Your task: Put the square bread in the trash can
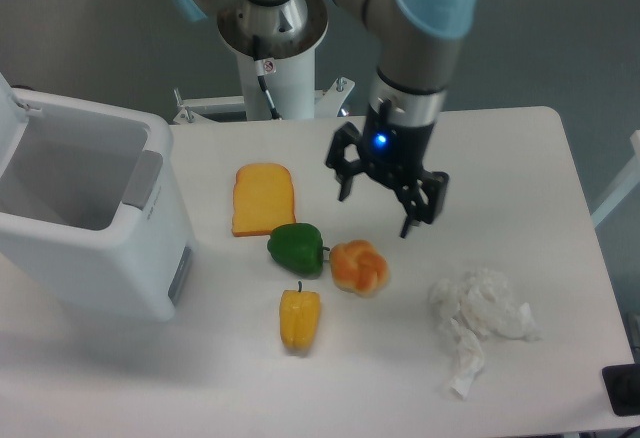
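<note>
The hand (377, 211) hung over the white surface (500, 158) with its two fingers (344, 180) spread apart and nothing between them, a blue light lit on its body. It stood above and slightly right of the knotted bun (359, 267), apart from it. The bun lay just right of the green pepper (296, 247), nearly touching; the yellow pepper (299, 319) lay below the green one, and the flat toast slice (263, 198) lay above and left of it. Crumpled white tissue (480, 323) lay well to the right. The bin (85, 220) stood at the left edge, lid raised, grey interior facing up. The square bread could be seen on the surface; the visible part of the bin's interior showed no bread, and its floor was hidden.
</note>
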